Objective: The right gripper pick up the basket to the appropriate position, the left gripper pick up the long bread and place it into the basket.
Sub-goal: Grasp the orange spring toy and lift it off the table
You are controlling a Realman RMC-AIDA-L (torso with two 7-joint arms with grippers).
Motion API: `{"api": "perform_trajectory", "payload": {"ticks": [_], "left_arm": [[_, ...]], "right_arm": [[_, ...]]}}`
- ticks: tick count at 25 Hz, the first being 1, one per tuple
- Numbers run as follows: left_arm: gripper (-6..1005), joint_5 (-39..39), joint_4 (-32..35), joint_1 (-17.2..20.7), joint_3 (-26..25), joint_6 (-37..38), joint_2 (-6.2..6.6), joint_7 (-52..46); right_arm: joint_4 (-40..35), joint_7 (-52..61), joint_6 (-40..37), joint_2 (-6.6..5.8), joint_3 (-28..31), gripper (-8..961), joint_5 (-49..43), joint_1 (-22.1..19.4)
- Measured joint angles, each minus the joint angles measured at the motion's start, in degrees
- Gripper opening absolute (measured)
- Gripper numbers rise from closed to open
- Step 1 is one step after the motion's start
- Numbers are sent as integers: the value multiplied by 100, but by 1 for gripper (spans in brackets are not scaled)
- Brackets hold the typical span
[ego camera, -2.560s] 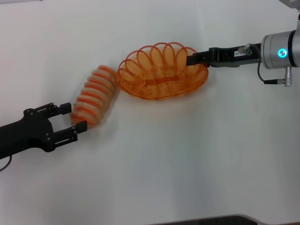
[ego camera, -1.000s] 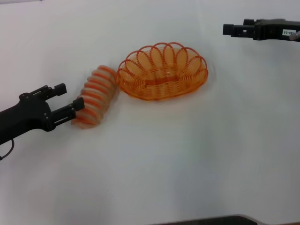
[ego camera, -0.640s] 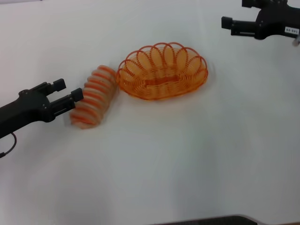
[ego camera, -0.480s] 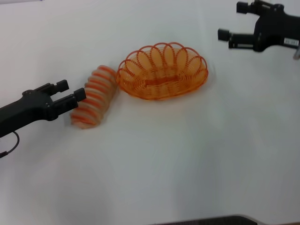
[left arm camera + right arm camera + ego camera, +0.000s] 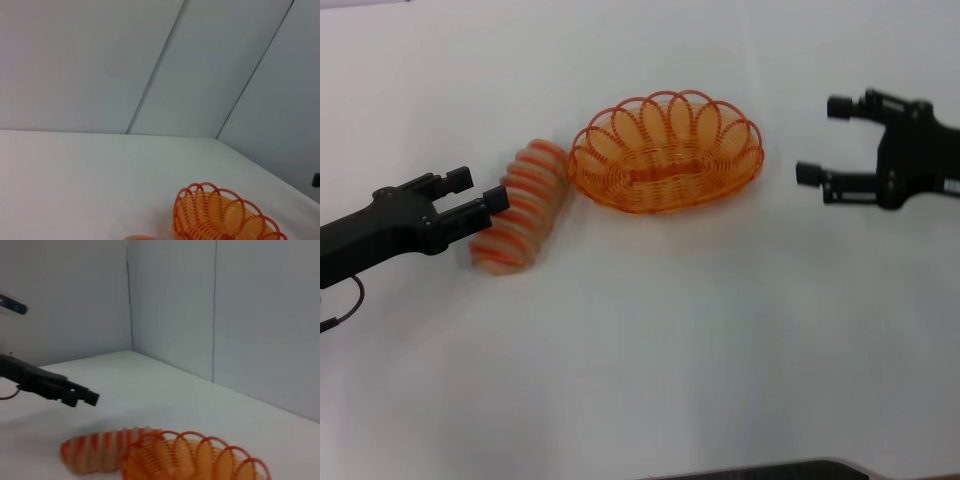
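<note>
- The left hand [image 5: 480,195] sits at the middle left of the head view, fingers spread widely, tips at the left side of the bread's [image 5: 520,206] middle, holding nothing.
- The right hand [image 5: 825,140] hovers at the middle right, fingers wide apart, empty, just right of the basket [image 5: 665,152].
- The bread lies on the white desk [image 5: 670,330], just left of the basket, touching its rim.

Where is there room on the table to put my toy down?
The near half of the white table, in front of the long bread and basket, is bare. It is crowded between the left gripper and right gripper.
</note>
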Motion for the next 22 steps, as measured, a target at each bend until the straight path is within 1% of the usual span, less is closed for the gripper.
{"api": "perform_trajectory", "payload": {"ticks": [4,5,9,12,15,18,22], "left_arm": [[723,0,24,8,105,39,17,3],[723,3,35,28,211,116,54,-6],[722,71,16,49,475,247,152,-114],[722,228,126,68,505,233,176,-397],[721,433,457,94,492,181,190,-909],[721,707,954,99,492,172,194,-1396],[720,1026,1559,-24,483,62,168,-2049]], "right_arm": [[223,-315,-175,1,40,942,7,-207],[237,-363,-185,0,60,942,11,-238],[247,-395,-167,-5,106,942,3,-270],[250,-379,-133,-9,106,942,0,-239],[252,-281,-8,-12,110,942,0,-198],[254,-195,98,-27,112,942,0,-149],[254,-180,195,-24,144,942,20,-83]]}}
